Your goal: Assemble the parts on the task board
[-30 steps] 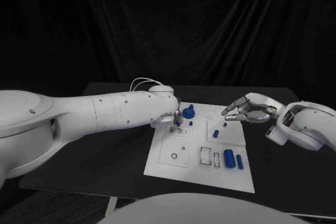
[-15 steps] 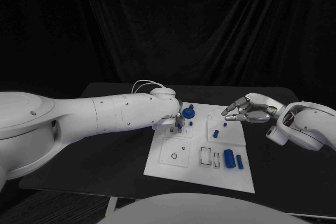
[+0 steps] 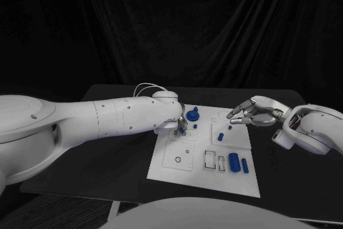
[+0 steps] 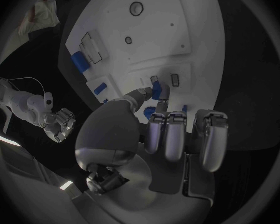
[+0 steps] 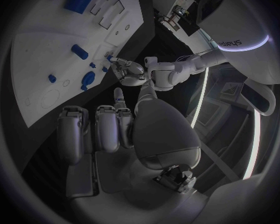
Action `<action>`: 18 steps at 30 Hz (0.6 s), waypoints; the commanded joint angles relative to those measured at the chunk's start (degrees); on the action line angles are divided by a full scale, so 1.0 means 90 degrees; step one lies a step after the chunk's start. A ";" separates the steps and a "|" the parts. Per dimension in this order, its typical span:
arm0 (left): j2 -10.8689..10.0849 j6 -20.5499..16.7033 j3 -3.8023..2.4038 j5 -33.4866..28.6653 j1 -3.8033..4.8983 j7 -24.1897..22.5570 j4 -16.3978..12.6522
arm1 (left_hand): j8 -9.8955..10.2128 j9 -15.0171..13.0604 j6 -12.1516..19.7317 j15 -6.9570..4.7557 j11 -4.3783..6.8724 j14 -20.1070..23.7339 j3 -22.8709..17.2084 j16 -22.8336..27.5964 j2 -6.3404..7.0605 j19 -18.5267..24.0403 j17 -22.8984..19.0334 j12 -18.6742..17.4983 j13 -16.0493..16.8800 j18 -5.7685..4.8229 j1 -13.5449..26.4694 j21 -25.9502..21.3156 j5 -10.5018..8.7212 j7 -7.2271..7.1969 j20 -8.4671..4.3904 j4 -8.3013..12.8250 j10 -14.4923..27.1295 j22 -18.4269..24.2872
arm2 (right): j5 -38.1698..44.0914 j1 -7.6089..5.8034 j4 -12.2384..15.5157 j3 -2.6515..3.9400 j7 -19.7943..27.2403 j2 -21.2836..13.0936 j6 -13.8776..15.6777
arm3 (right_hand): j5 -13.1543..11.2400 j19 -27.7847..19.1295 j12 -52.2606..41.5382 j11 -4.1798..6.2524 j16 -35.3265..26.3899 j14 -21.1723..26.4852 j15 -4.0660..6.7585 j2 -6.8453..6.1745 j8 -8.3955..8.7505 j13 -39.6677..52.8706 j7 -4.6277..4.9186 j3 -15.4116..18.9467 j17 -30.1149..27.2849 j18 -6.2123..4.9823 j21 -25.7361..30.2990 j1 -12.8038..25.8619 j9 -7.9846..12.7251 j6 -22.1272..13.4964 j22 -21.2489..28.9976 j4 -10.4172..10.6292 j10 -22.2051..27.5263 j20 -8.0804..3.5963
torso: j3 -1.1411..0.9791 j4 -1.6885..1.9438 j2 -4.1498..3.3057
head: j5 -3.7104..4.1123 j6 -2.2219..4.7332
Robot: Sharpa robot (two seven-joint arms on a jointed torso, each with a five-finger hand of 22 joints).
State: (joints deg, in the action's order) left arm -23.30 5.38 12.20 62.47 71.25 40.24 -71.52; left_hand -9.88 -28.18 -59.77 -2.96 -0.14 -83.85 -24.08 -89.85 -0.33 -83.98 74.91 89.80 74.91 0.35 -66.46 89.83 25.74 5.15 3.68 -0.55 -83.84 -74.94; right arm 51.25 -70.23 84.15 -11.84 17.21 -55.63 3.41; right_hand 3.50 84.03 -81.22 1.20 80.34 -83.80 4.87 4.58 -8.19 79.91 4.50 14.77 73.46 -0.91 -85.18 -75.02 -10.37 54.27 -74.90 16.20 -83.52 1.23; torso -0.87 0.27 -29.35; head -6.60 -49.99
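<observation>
The left hand [image 4: 154,134] is seen low over the far left part of the task board [image 3: 194,175]. A small blue part [image 4: 157,88] is pinched between its thumb and one fingertip (the remaining fingers [image 4: 211,134] are curled side by side, away from the pinch). The part is held right at a pair of small slots [image 4: 174,78] in the board; whether it touches the board cannot be told. In the head view the left hand [image 3: 182,121] is largely hidden by its own arm.

Just beyond that hand, a blue knob-shaped part [image 3: 192,113] stands on the board. Farther toward the right hand, a short blue pin [image 3: 220,137] lies on the board, and a tiny blue piece [image 3: 229,127] sits beyond it.

The right hand [image 3: 254,113] is held above the board's far right edge, well apart from the left hand. Its fingers are curled inward, tips close together; nothing is seen between them.

Nearer the robot than either hand, a thick blue cylinder [image 3: 233,162] and a thinner blue peg [image 3: 244,165] lie side by side, next to rectangular cut-outs [image 3: 211,158].
</observation>
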 commanded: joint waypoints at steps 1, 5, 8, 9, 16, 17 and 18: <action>-0.0003 0.0069 -0.0006 -0.0006 -0.0037 0.0229 -0.0018 | -0.0035 -0.0006 -0.0037 -0.0027 0.0031 -0.0684 -0.0321 -0.0017 -0.0034 -0.0669 0.1677 0.0022 0.1677 -0.0039 0.0003 0.0019 0.0013 -0.0081 -0.0049 0.0296 -0.0685 -0.1673 | -0.0010 0.0022 0.0003 0.0004 -0.0106 -0.0002 -0.0066 | 0.0027 0.0387 0.0038 0.0006 -0.0022 -0.0354 0.0000 0.0035 -0.0001 -0.0206 0.0007 0.0008 -0.0005 -0.0052 0.0043 -0.0028 0.0006 0.0021 -0.1475 -0.0034 -0.0298 0.0030 | 0.0002 0.0004 0.0000 | -0.0001 -0.0001; -0.0008 0.0081 -0.0005 -0.0006 -0.0074 0.0228 -0.0012 | -0.0026 0.0001 -0.0048 -0.0032 0.0036 -0.0684 -0.0310 -0.0017 -0.0026 -0.0669 0.1677 0.0022 0.1677 -0.0039 0.0026 0.0019 -0.0054 -0.0088 -0.0052 0.0273 -0.0685 -0.1673 | -0.0010 0.0028 0.0000 0.0004 -0.0112 -0.0003 -0.0081 | 0.0027 0.0383 0.0039 0.0005 -0.0027 -0.0352 -0.0001 0.0038 0.0002 -0.0208 0.0008 0.0010 -0.0013 -0.0054 0.0052 -0.0037 0.0007 0.0017 -0.1472 -0.0038 -0.0297 0.0032 | 0.0002 0.0006 -0.0002 | 0.0022 -0.0001; -0.0007 0.0073 -0.0005 -0.0006 -0.0093 0.0227 -0.0008 | -0.0024 0.0004 -0.0051 -0.0034 0.0037 -0.0684 -0.0308 -0.0017 -0.0026 -0.0669 0.1677 0.0022 0.1677 -0.0039 0.0032 0.0019 -0.0073 -0.0090 -0.0054 0.0266 -0.0685 -0.1673 | -0.0010 0.0030 -0.0003 0.0004 -0.0117 -0.0002 -0.0088 | 0.0030 0.0384 0.0044 0.0004 -0.0028 -0.0352 -0.0002 0.0040 0.0004 -0.0214 0.0009 0.0009 -0.0016 -0.0053 0.0049 -0.0053 0.0009 0.0015 -0.1473 -0.0046 -0.0295 0.0033 | 0.0002 0.0007 -0.0001 | 0.0037 -0.0001; -0.0005 0.0071 -0.0005 -0.0006 -0.0101 0.0226 -0.0006 | -0.0024 0.0004 -0.0051 -0.0034 0.0037 -0.0684 -0.0308 -0.0017 -0.0026 -0.0669 0.1677 0.0022 0.1677 -0.0039 0.0032 0.0019 -0.0073 -0.0090 -0.0054 0.0266 -0.0685 -0.1673 | -0.0010 0.0031 -0.0004 0.0004 -0.0119 -0.0001 -0.0091 | 0.0030 0.0384 0.0044 0.0004 -0.0028 -0.0352 -0.0002 0.0040 0.0004 -0.0214 0.0009 0.0009 -0.0016 -0.0053 0.0049 -0.0053 0.0009 0.0015 -0.1473 -0.0046 -0.0295 0.0033 | 0.0002 0.0005 -0.0002 | 0.0040 -0.0001; -0.0004 0.0063 -0.0005 -0.0006 -0.0117 0.0223 0.0005 | -0.0020 0.0006 -0.0052 -0.0035 0.0038 -0.0684 -0.0305 -0.0017 -0.0025 -0.0669 0.1677 0.0022 0.1677 -0.0039 0.0039 0.0019 -0.0091 -0.0090 -0.0055 0.0258 -0.0685 -0.1673 | -0.0010 0.0033 -0.0004 0.0004 -0.0136 -0.0007 -0.0100 | 0.0031 0.0385 0.0041 0.0003 -0.0025 -0.0353 -0.0002 0.0041 0.0004 -0.0211 0.0010 0.0009 -0.0010 -0.0053 0.0048 -0.0060 0.0009 0.0015 -0.1473 -0.0049 -0.0296 0.0033 | 0.0002 0.0002 -0.0005 | 0.0052 -0.0001; -0.0001 0.0068 -0.0005 -0.0006 -0.0119 0.0223 0.0011 | -0.0020 0.0006 -0.0052 -0.0035 0.0038 -0.0684 -0.0305 -0.0017 -0.0025 -0.0669 0.1677 0.0022 0.1677 -0.0039 0.0039 0.0019 -0.0091 -0.0090 -0.0055 0.0258 -0.0685 -0.1673 | -0.0010 0.0034 -0.0005 0.0004 -0.0139 -0.0008 -0.0101 | 0.0031 0.0385 0.0041 0.0003 -0.0025 -0.0353 -0.0002 0.0041 0.0004 -0.0211 0.0010 0.0009 -0.0010 -0.0053 0.0048 -0.0060 0.0009 0.0015 -0.1473 -0.0049 -0.0296 0.0033 | 0.0003 0.0002 -0.0005 | 0.0052 -0.0001; 0.0002 0.0070 -0.0005 -0.0006 -0.0120 0.0222 0.0016 | -0.0017 0.0008 -0.0052 -0.0036 0.0039 -0.0684 -0.0301 -0.0017 -0.0022 -0.0669 0.1677 0.0022 0.1677 -0.0039 0.0045 0.0019 -0.0105 -0.0091 -0.0055 0.0252 -0.0685 -0.1673 | -0.0010 0.0034 -0.0005 0.0004 -0.0141 -0.0010 -0.0101 | 0.0031 0.0385 0.0041 0.0003 -0.0025 -0.0353 -0.0002 0.0041 0.0004 -0.0211 0.0010 0.0009 -0.0010 -0.0053 0.0048 -0.0060 0.0009 0.0015 -0.1473 -0.0049 -0.0296 0.0033 | 0.0003 0.0001 -0.0006 | 0.0045 -0.0001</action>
State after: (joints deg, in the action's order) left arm -23.41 5.53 12.08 62.56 70.47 40.24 -71.39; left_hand -9.98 -28.20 -59.81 -2.96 -0.14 -83.85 -24.71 -89.85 0.11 -83.98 74.91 89.80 74.91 0.35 -66.02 89.83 24.94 5.18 3.68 0.09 -83.84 -74.93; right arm 51.25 -70.08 84.08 -11.84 16.93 -55.63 3.07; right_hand 3.50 84.03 -81.20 1.19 80.35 -83.73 4.79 4.59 -8.20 79.91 4.50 14.93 73.41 -0.91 -84.89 -75.03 -10.37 54.27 -74.94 16.04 -83.50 1.22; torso -0.85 0.31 -29.37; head -6.12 -49.99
